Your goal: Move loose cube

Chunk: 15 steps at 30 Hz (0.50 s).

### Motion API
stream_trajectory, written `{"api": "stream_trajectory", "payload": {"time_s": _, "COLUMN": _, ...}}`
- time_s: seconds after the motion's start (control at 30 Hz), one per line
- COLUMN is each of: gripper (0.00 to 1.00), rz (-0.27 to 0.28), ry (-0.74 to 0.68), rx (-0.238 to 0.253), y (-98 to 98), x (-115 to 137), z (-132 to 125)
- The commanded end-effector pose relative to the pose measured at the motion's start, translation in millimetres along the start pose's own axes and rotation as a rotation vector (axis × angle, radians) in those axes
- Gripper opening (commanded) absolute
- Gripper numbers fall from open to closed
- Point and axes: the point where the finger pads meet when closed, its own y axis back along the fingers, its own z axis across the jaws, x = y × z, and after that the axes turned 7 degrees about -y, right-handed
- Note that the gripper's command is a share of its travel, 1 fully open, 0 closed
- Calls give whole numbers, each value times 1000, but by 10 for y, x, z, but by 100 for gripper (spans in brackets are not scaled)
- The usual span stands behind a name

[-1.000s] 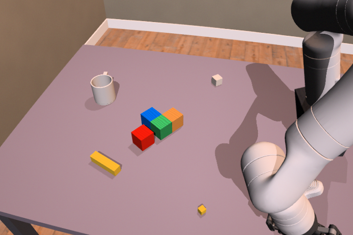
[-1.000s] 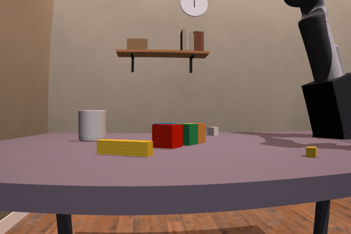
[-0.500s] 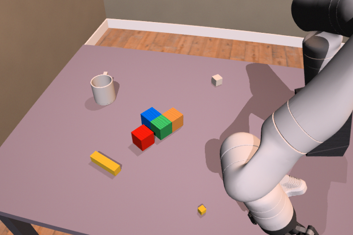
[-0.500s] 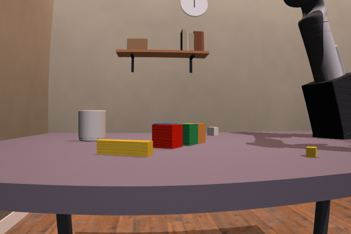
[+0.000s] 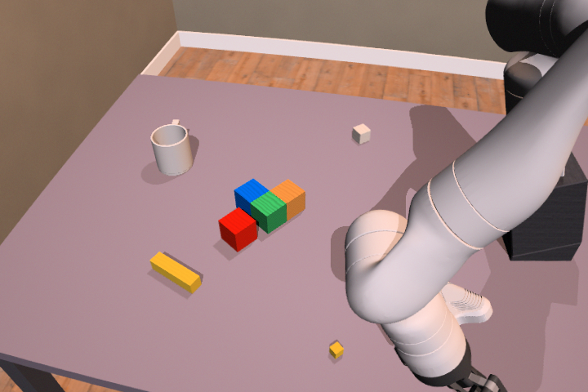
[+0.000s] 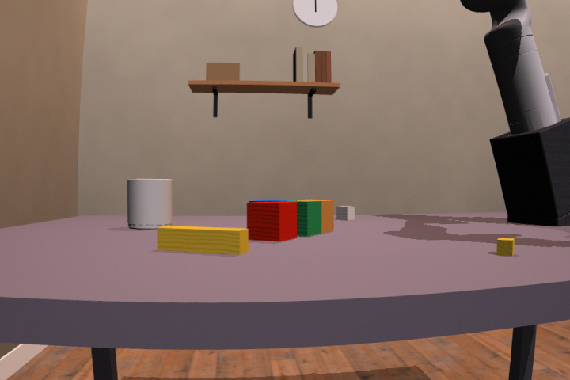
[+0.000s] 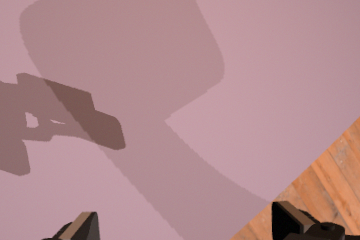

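Observation:
The loose red cube point(image 5: 237, 229) point(image 6: 271, 222) sits flat on the table, just off the near left side of the green cube point(image 5: 268, 212) point(image 6: 309, 218). The green cube meets the blue cube point(image 5: 251, 190) and the orange cube point(image 5: 295, 198) point(image 6: 327, 217) in an L. The open corner is on the far side, between blue and orange. In the exterior view the blue cube is mostly hidden behind red. My gripper point(image 7: 184, 225) is open, with nothing between its fingers in the wrist view. It is off to the near right of the cubes, its fingertips cut off in the top view.
A white mug point(image 5: 173, 154) point(image 6: 149, 203) stands left behind the cubes. A yellow bar point(image 5: 174, 272) point(image 6: 200, 240) lies near left, a small yellow cube point(image 5: 336, 349) point(image 6: 505, 246) near right, a small white cube point(image 5: 361, 133) point(image 6: 344, 212) behind. A table edge crosses the wrist view's right.

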Motion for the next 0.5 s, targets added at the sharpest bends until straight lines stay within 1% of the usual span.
{"api": "stream_trajectory", "payload": {"time_s": 0.0, "gripper": 100, "rz": -29, "ry": -96, "rx": -12, "y": 104, "x": -115, "z": -177}}
{"api": "stream_trajectory", "payload": {"time_s": 0.33, "gripper": 100, "rz": -29, "ry": -96, "rx": -12, "y": 104, "x": -115, "z": -177}}
{"api": "stream_trajectory", "payload": {"time_s": 0.37, "gripper": 100, "rz": -53, "ry": -169, "rx": -13, "y": 185, "x": -207, "z": -364}}
{"api": "stream_trajectory", "payload": {"time_s": 0.47, "gripper": 100, "rz": -53, "ry": -169, "rx": -13, "y": 185, "x": -207, "z": -364}}
